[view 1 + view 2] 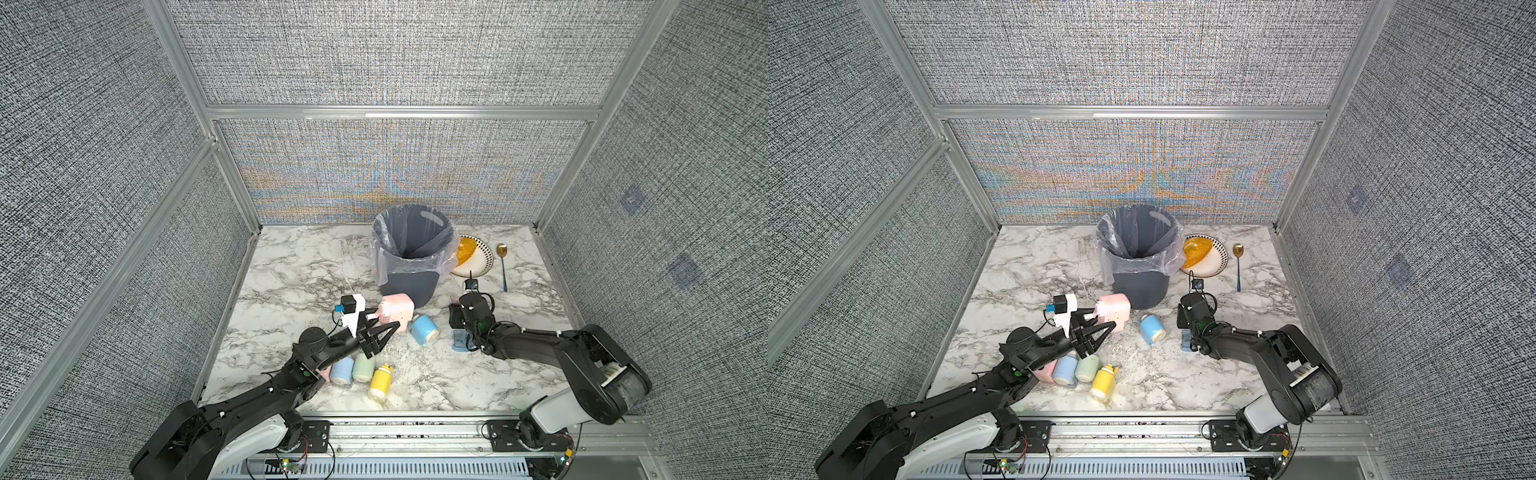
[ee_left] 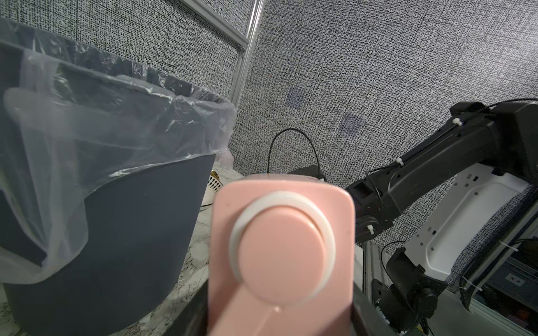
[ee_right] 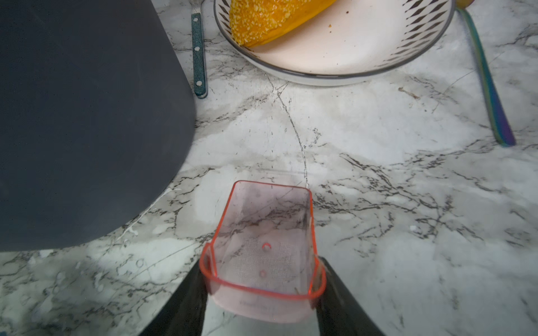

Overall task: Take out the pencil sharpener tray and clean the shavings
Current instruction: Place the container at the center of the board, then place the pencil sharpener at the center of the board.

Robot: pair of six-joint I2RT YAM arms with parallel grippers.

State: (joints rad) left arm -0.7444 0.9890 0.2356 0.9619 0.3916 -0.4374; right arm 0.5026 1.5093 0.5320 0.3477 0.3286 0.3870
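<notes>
My left gripper [image 1: 388, 323] [image 2: 281, 315] is shut on the pink pencil sharpener [image 1: 398, 308] [image 2: 281, 250], holding it just in front of the bin with its round crank end facing the wrist camera. My right gripper [image 3: 262, 293] is shut on the tray [image 3: 263, 247], a clear pinkish box with a red rim, held low over the marble to the right of the bin. In both top views the right fingers are hidden under the wrist. Of the shavings I see only grey dust on the tray's walls and a small brown sliver [image 3: 296, 290] at its rim.
The lined dark grey bin [image 1: 407, 286] [image 1: 1140, 286] [image 3: 87, 116] stands at the back middle. A plate [image 1: 482, 266] with yellow food and a spoon [image 1: 503, 266] lie to its right. A blue sharpener [image 1: 424, 329], a small blue box [image 1: 460, 340] and several more sharpeners [image 1: 361, 370] lie in front.
</notes>
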